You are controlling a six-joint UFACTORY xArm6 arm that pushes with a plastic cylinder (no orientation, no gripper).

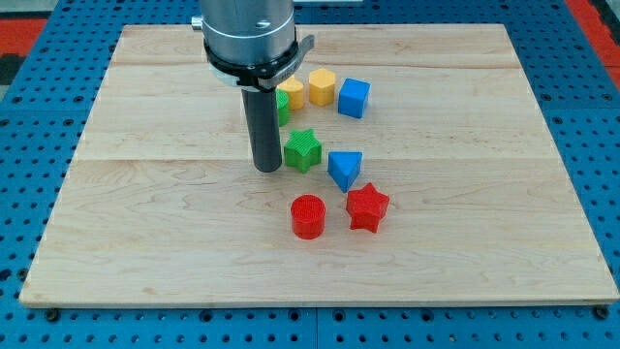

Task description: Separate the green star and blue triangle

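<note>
The green star [303, 150] lies near the board's middle. The blue triangle [345, 169] lies just to its lower right, with a small gap between them. My tip [267, 169] rests on the board just left of the green star, close to its left side or touching it. The rod rises from there to the arm's grey body at the view's top.
A red cylinder [309, 216] and a red star [367, 207] lie below the blue triangle. A green block [282, 105], partly hidden by the rod, two yellow blocks [291, 93] [322, 86] and a blue cube [354, 98] lie above the green star. The wooden board [145, 242] sits on a blue pegboard.
</note>
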